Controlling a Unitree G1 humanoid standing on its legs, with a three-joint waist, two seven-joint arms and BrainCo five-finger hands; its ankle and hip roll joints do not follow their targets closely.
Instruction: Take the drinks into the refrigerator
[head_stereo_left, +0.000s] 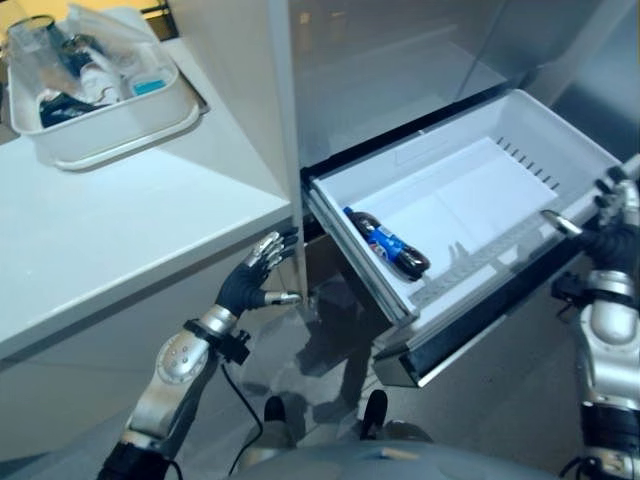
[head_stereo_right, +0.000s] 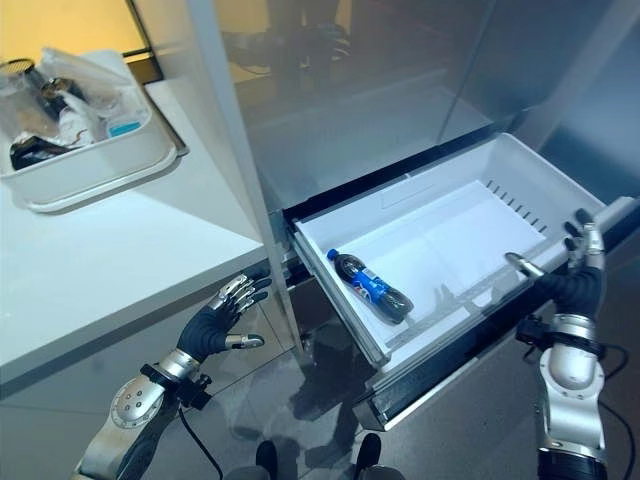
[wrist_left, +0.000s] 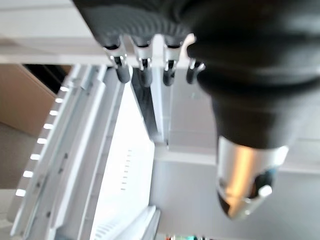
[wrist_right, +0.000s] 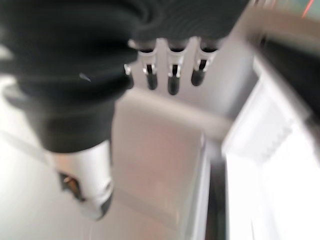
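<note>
1. Dark plastic drink bottle with a blue label and blue cap (head_stereo_left: 388, 243): lying on its side in the big white pull-out fridge drawer (head_stereo_left: 560, 150), near the drawer's front left corner, held by no hand.
2. Drawer: pulled wide open from the tall silver fridge (head_stereo_left: 400, 60).
3. Left hand (head_stereo_left: 250, 280): down low in front of the white counter (head_stereo_left: 120, 220), just left of the drawer, fingers straight and spread, holding nothing.
4. Right hand (head_stereo_right: 578, 270): up by the drawer's front right corner, fingers straight and apart, thumb out to the side, holding nothing.
5. White plastic tub (head_stereo_left: 110, 135): far back on the counter, full of bottles and clear wrappers, well apart from both hands.
</note>
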